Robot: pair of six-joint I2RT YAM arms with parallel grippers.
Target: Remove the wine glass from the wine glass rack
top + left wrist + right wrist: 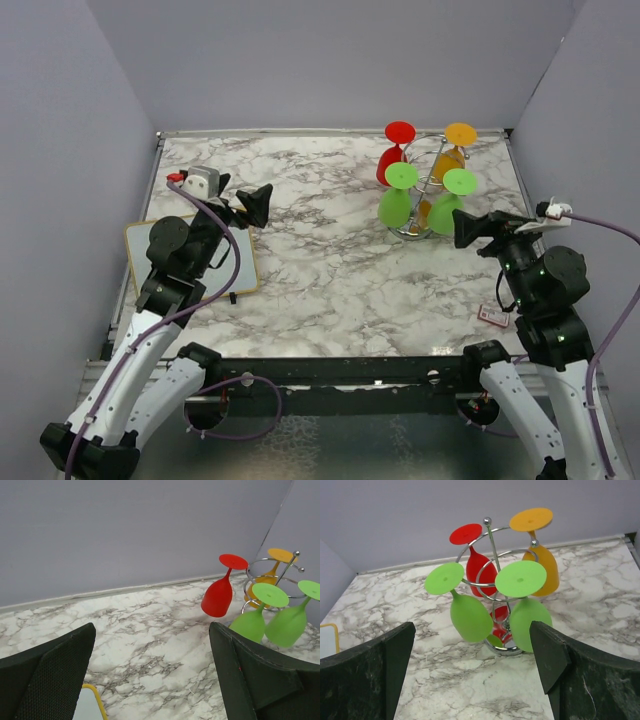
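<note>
The silver wire wine glass rack stands at the table's far right. Several plastic wine glasses hang from it with bowls down: a red one, an orange one and two green ones. My right gripper is open and empty, just right of the rack and aimed at it; its wrist view shows the green glasses and the rack post ahead. My left gripper is open and empty at mid left, far from the rack.
A small whiteboard with a yellow rim lies at the near left under the left arm. A small red and white item lies near the right arm. Grey walls close in the table on three sides.
</note>
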